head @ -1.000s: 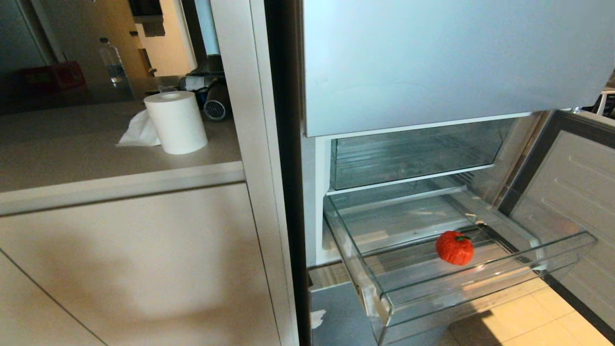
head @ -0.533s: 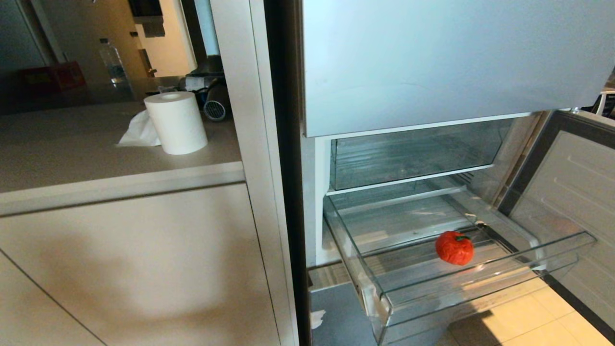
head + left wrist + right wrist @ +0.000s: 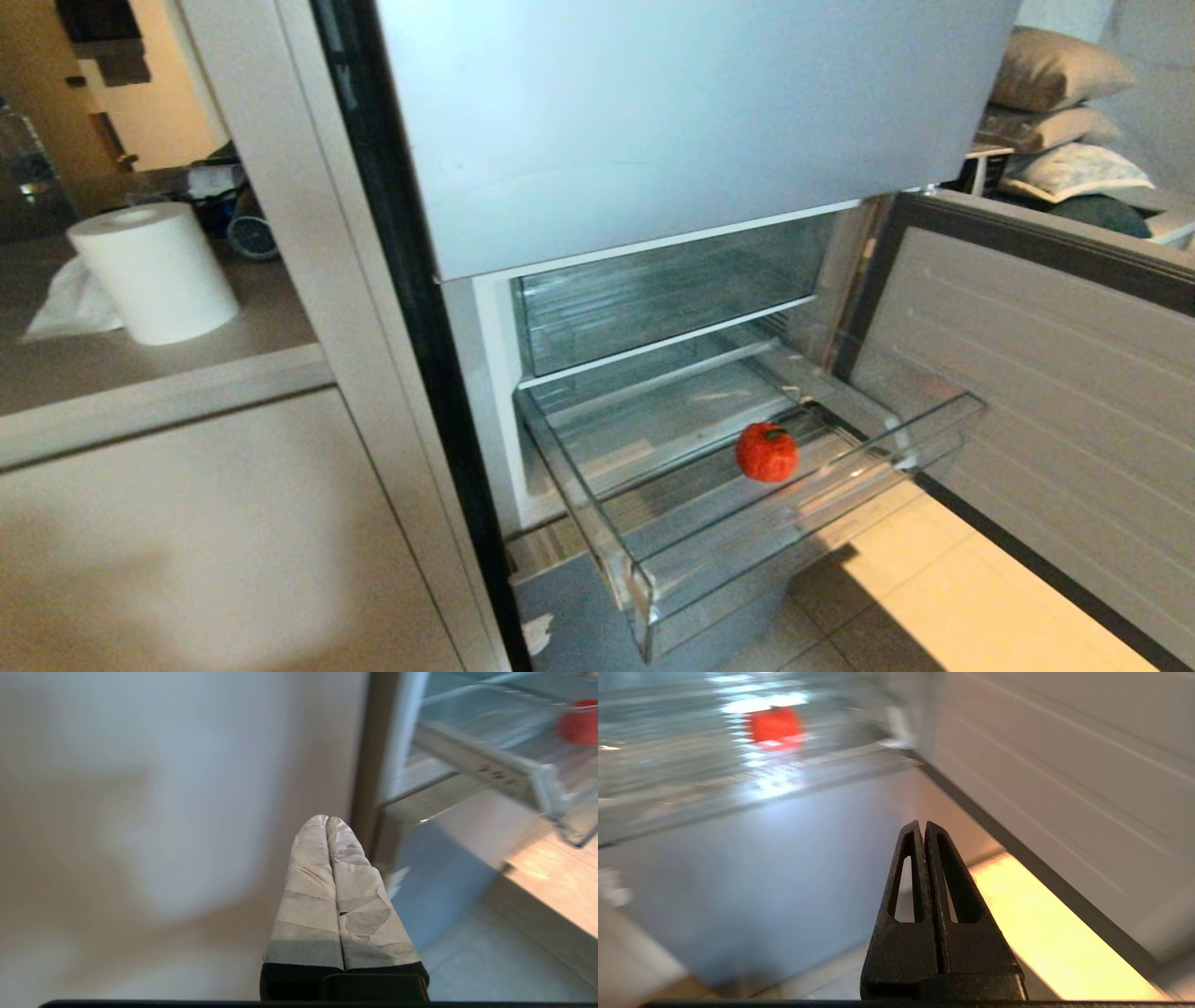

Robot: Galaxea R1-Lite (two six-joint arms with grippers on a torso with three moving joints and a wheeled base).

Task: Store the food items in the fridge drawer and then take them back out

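A small red-orange tomato-like food item (image 3: 766, 452) with a green stem lies in the pulled-out clear fridge drawer (image 3: 709, 551), near its right side. Neither arm shows in the head view. My left gripper (image 3: 326, 819), its fingers wrapped in pale tape, is shut and empty, low beside the cabinet front, well short of the drawer (image 3: 490, 765) and the food item (image 3: 579, 721). The black right gripper (image 3: 923, 824) is shut and empty too, low in front of the fridge, with the food item (image 3: 775, 725) far ahead of it.
The open fridge door (image 3: 1046, 373) stands at the right, beside the drawer. Above the drawer is another clear compartment (image 3: 653, 299). A paper-towel roll (image 3: 154, 271) stands on the counter at the left. Tiled floor (image 3: 952, 597) lies below the drawer. Pillows (image 3: 1055, 93) are at the far right.
The whole head view has shifted: fridge, drawer and counter now sit further left in the picture, and pillows have come into sight. The food item lies at the same spot in the drawer.
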